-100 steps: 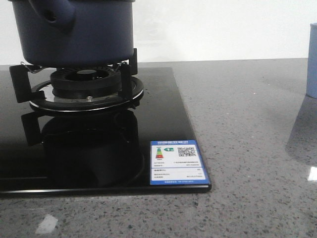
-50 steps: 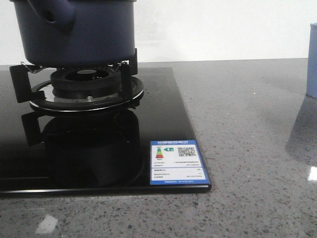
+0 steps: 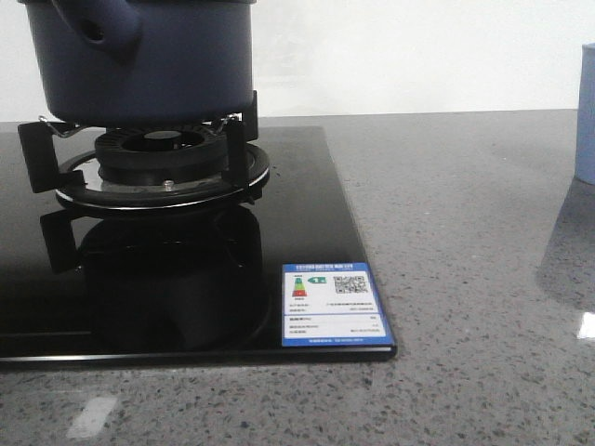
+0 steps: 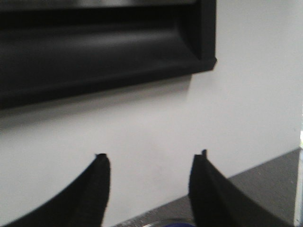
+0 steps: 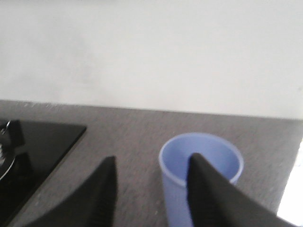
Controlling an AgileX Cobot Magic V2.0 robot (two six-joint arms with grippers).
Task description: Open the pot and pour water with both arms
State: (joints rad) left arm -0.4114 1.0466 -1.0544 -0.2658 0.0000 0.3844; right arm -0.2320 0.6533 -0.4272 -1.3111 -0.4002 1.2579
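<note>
Pot (image 3: 139, 65): we see it standing upright on the burner (image 3: 160, 163) of the black stove (image 3: 186, 307), far left on the table (image 3: 465, 232)
Look: matte navy, stubby handle with a round hole; top is cut off
Left gripper (image 4: 150, 163): jaws apart, empty; a blue rim just below, we judge this arm nearer
Right gripper (image 5: 150, 168): jaws apart, empty, above the pale cup (image 5: 201, 156)

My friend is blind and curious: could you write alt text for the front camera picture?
A dark navy pot with a stubby holed handle sits on the burner of a glossy black gas hob set in a speckled grey countertop. A blue-bordered label marks the hob's near corner; a pale blue cup peeks in at right.
</note>
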